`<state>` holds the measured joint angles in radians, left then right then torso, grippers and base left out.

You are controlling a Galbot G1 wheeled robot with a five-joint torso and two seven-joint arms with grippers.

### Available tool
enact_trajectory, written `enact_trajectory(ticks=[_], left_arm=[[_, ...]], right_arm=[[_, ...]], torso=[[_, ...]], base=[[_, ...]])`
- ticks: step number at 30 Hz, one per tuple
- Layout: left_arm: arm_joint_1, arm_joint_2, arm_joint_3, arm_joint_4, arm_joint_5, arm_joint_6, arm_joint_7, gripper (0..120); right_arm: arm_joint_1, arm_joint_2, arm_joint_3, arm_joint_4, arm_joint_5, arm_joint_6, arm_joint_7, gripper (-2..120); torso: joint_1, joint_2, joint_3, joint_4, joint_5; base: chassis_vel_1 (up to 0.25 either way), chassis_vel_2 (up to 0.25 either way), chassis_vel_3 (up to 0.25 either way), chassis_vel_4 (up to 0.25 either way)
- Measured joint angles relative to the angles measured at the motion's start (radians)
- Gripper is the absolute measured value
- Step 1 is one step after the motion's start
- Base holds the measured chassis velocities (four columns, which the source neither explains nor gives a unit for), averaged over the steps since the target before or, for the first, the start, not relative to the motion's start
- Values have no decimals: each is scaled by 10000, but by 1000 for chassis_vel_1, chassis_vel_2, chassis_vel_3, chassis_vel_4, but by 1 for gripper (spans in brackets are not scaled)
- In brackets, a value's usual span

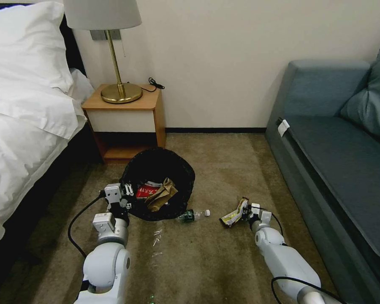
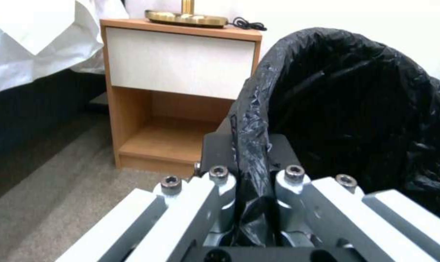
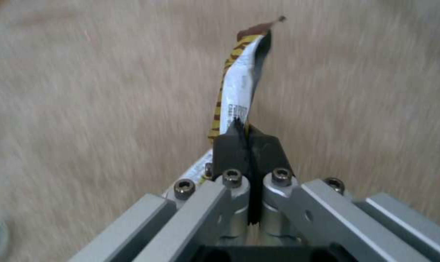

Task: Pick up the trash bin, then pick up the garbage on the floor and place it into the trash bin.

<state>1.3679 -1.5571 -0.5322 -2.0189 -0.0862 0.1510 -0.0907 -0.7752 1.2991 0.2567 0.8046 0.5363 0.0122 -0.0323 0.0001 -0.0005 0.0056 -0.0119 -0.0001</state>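
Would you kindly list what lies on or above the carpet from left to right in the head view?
Left gripper shut on the bin rim → bottle → wrapper → right gripper pinching the wrapper.

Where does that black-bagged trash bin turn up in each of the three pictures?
Head view: the trash bin sits centre, before the nightstand, its near-left rim pinched by the left pincer.
Left wrist view: the trash bin is seen close up, its bag rim clamped between the pads.
Right wrist view: not in it.
Shared landmark: the nightstand.
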Motion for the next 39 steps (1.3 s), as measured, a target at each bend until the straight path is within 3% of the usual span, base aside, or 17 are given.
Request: enact_trajectory(ticks=[9, 11, 12, 19, 31, 39], left_arm=[[-70, 40, 48, 112, -79, -12, -9, 4], [-81, 50, 50, 131, -95, -12, -15, 4], [-83, 38, 61, 143, -102, -12, -18, 4], [-105, 22, 80, 216, -106, -15, -21, 4], [-113, -45, 88, 238, -98, -24, -34, 4], [-152, -131, 138, 293, -33, -29, -38, 4]], right_arm=[[-829, -564, 279, 2554, -420, 559, 166, 0], [-954, -702, 263, 3648, -421, 803, 207, 0], [-982, -711, 188, 4405, -374, 941, 272, 0], [-762, -593, -308, 6236, -439, 1289, 480, 0], [-851, -918, -1265, 9535, -315, 961, 752, 0], [-1181, -1168, -1767, 10488, -319, 709, 824, 0]], torso=[[0, 0, 0, -4, 0], [0, 1, -1, -3, -4], [0, 0, -1, -1, -1], [0, 0, -1, 1, -2], [0, 1, -1, -1, -3], [-1, 1, 0, -2, -1]], base=[[0, 0, 0, 0], [0, 0, 0, 0], [0, 0, 0, 0], [0, 0, 0, 0], [0, 0, 0, 0], [0, 0, 0, 0]])
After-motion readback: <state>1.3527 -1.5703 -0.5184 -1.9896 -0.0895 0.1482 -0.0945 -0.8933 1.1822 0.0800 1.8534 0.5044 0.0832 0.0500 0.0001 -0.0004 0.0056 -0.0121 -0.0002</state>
